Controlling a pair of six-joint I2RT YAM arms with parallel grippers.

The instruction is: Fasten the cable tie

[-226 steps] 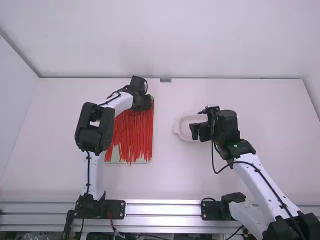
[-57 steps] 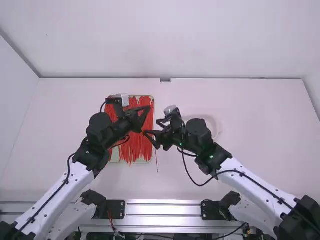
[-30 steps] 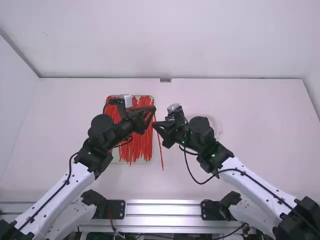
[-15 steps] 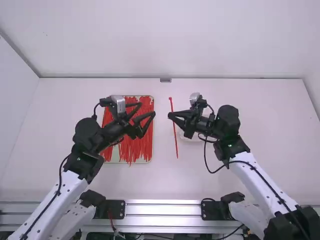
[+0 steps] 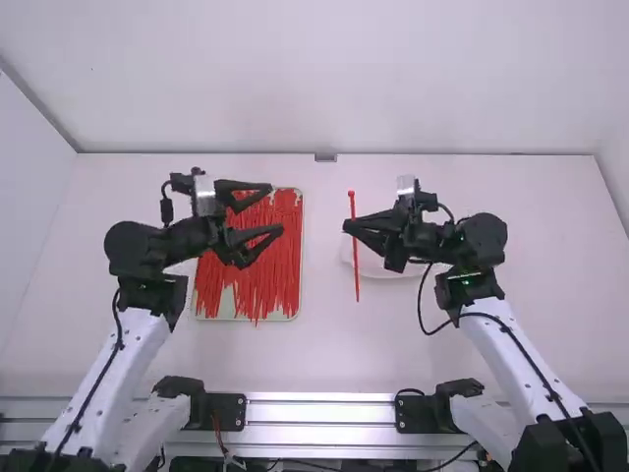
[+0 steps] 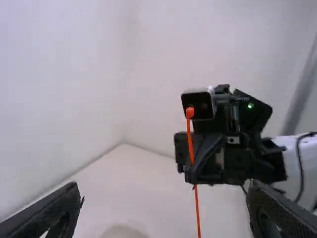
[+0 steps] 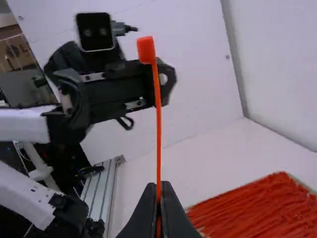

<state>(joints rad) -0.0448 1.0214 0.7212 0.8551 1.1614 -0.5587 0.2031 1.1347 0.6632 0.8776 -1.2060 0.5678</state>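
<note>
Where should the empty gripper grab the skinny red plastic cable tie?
Probably the free tail of the thin red plastic cable tie, below the right gripper pinching it upright. The open left gripper faces it, so come sideways from there.

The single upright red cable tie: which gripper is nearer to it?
Right. The right gripper is shut on the cable tie; the left gripper hangs open, apart from it, over the pile of red ties.
</note>
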